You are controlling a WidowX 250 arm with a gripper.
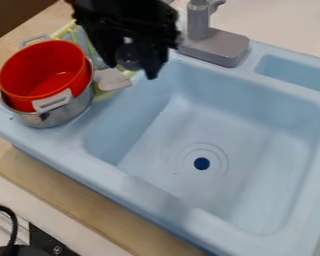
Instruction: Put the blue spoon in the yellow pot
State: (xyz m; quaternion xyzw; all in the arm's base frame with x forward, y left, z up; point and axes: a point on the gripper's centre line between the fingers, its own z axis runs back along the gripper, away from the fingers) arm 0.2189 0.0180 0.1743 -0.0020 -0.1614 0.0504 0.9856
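Observation:
The black gripper (131,70) hangs at the upper left, over the sink's back-left corner, its fingers apart and open. Behind and below it show yellow edges (126,74) and a pale grey handle-like piece (110,79); I cannot tell whether these belong to a yellow pot. Light blue-green parts (79,36) lie beside the yellow, partly hidden by the arm, and I cannot make out a spoon among them.
A red pot (46,70) with grey handles sits inside a metal pot (64,112) on the left rim. The light blue sink (149,192) has its drain near the middle of the basin. A grey faucet (213,46) stands at the back, right of the gripper.

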